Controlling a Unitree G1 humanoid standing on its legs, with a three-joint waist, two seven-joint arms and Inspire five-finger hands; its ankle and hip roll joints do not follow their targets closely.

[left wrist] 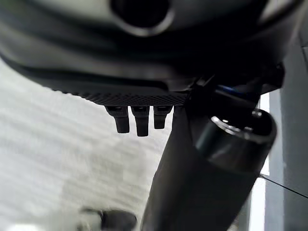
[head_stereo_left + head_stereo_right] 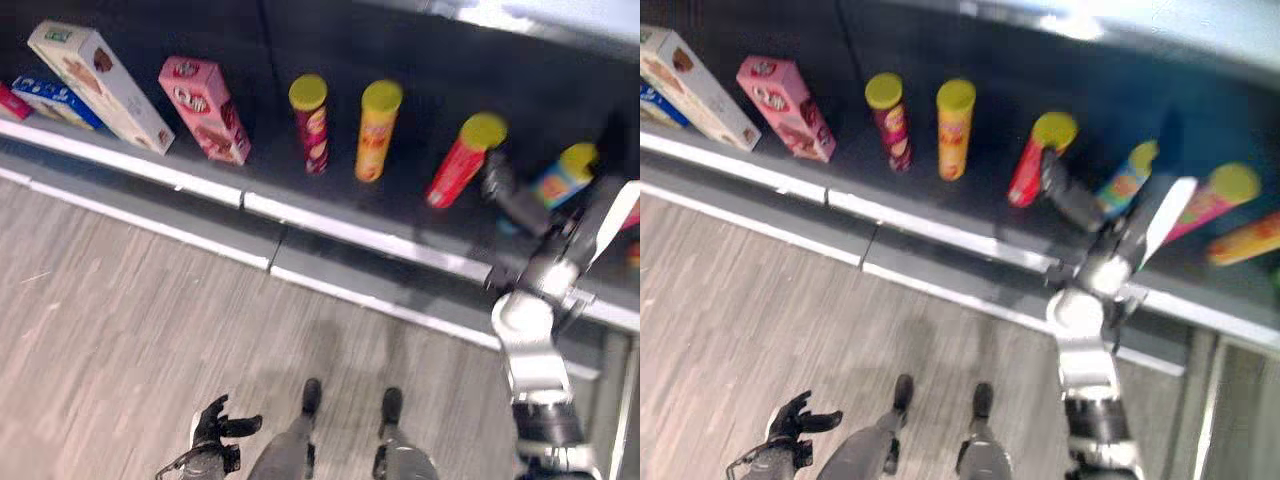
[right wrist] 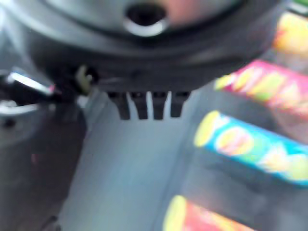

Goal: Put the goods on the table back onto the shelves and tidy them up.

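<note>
Several crisp cans stand on the dark shelf (image 2: pixel 560 90): a maroon can (image 2: pixel 312 122), an orange can (image 2: pixel 376 130), a red can (image 2: pixel 462 160) and a blue can (image 2: pixel 562 175), all with yellow lids. A pink can (image 2: pixel 1210 200) stands further right, beside an orange can (image 2: pixel 1245 238). My right hand (image 2: pixel 503 188) reaches over the shelf between the red can and the blue can; its fingers (image 3: pixel 144 106) are straight and hold nothing. My left hand (image 2: pixel 215 430) hangs low over the floor, fingers relaxed and empty.
A pink box (image 2: pixel 205 108), a white box (image 2: pixel 98 85) and a blue box (image 2: pixel 55 100) stand at the shelf's left. The shelf's pale front rail (image 2: pixel 330 230) runs diagonally across. Wood-look floor (image 2: pixel 120 330) lies in front of it.
</note>
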